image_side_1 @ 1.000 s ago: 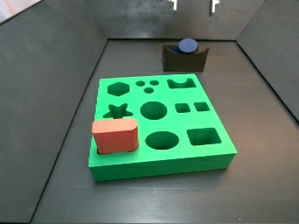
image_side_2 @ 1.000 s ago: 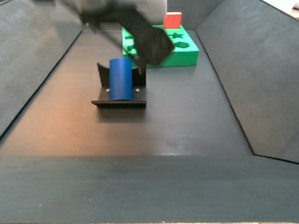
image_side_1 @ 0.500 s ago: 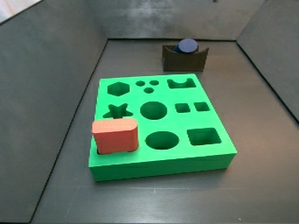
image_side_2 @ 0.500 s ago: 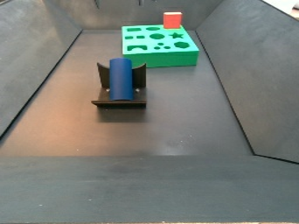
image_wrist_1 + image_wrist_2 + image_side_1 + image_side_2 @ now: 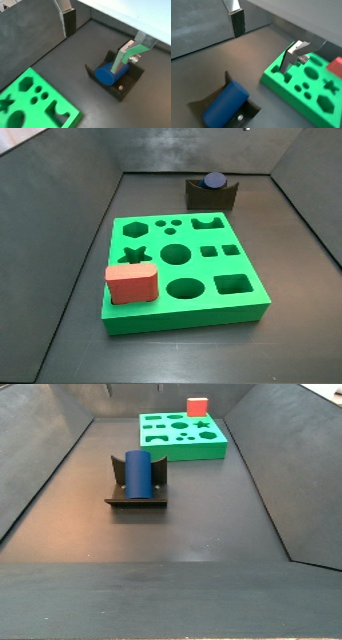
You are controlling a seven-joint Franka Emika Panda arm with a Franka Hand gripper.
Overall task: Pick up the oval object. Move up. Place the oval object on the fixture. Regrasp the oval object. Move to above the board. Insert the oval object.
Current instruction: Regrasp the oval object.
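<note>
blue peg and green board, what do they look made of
The oval object, lying in the fixture, looks like smooth matte plastic with a soft sheen. The board looks like uniform matte plastic or foam. The open hand, above, has silver metal-looking fingers.

**Blue peg, green board, dark fixture**

The oval object (image 5: 138,472) is a plain deep blue, resting in the brown-black fixture (image 5: 135,497). The board (image 5: 182,278) is a uniform bright green, its shaped holes showing as darker green. On it stands a red block (image 5: 131,284), paler salmon on top. The floor (image 5: 160,549) and walls are dull dark grey. High above, the gripper (image 5: 99,31) has silver fingers (image 5: 121,57) with dark pads.
</note>
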